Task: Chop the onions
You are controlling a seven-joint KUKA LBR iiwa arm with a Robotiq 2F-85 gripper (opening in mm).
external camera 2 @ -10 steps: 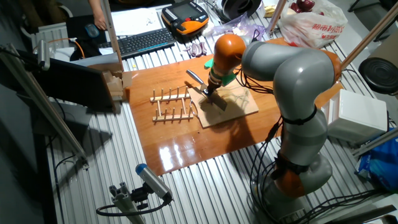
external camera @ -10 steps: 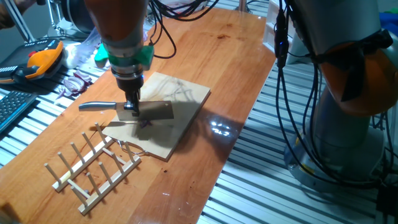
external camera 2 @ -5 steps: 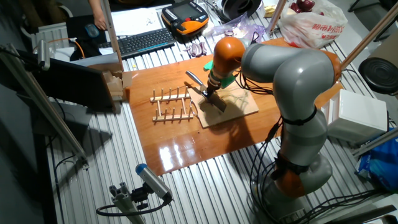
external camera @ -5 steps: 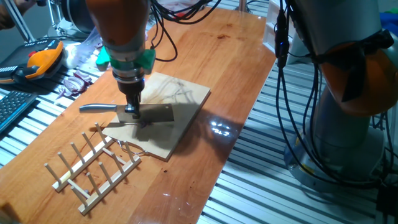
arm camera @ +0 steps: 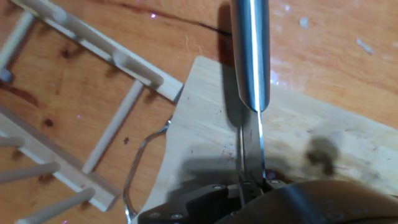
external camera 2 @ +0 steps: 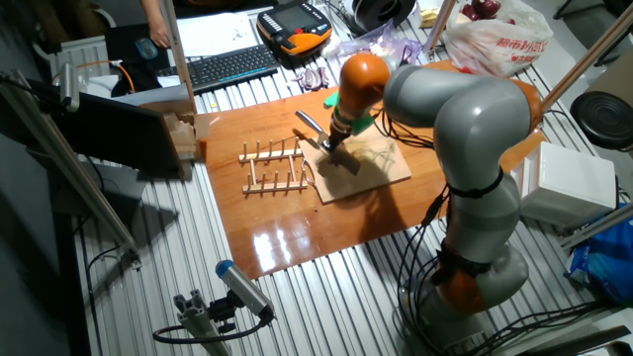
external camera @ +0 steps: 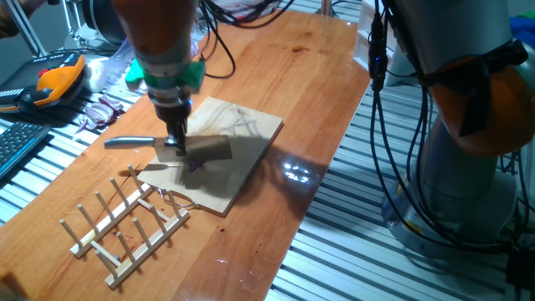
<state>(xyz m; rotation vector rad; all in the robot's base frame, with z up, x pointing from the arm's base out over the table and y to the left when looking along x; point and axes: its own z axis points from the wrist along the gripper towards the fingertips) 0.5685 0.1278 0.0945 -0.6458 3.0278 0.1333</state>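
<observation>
- The two-finger gripper (external camera: 175,147) on the orange-and-grey arm points straight down over the pale wooden cutting board (external camera: 242,134), its fingers clenched on the spine of a steel cleaver-style knife (external camera: 205,149).
- The knife's broad flat blade lies roughly along the board's near-left edge, and its shiny rounded metal handle (external camera: 128,141) sticks out past the far-left edge over the bare tabletop.
- In the hand view the handle (arm camera: 250,50) runs up the picture from the gripper, with the thin top of the blade (arm camera: 251,149) showing edge-on below it, upright above the board (arm camera: 205,130).
- The onions (external camera: 196,166), a few tiny purple bits, sit on the board just under the blade, close to the board's near-left edge; I cannot tell whether the blade edge touches them.
- The board rests on the glossy reddish-brown wooden tabletop (external camera: 309,75), about mid-table, set roughly square with the table's edges.
- A light wooden peg rack (external camera: 125,221) lies flat on the tabletop just beside the board's near corner, and a thin wire loop (arm camera: 138,163) lies between the two.
- In the other fixed view the same rack (external camera 2: 272,166) sits beside the board (external camera 2: 381,168), with the gripper (external camera 2: 332,148) above the board's rack-side edge.
- Beyond the tabletop's far-left edge, on the ribbed metal bench, lie a loose pile of purple onion strips (external camera: 102,110) and an orange-and-black handheld pendant (external camera: 57,82).
</observation>
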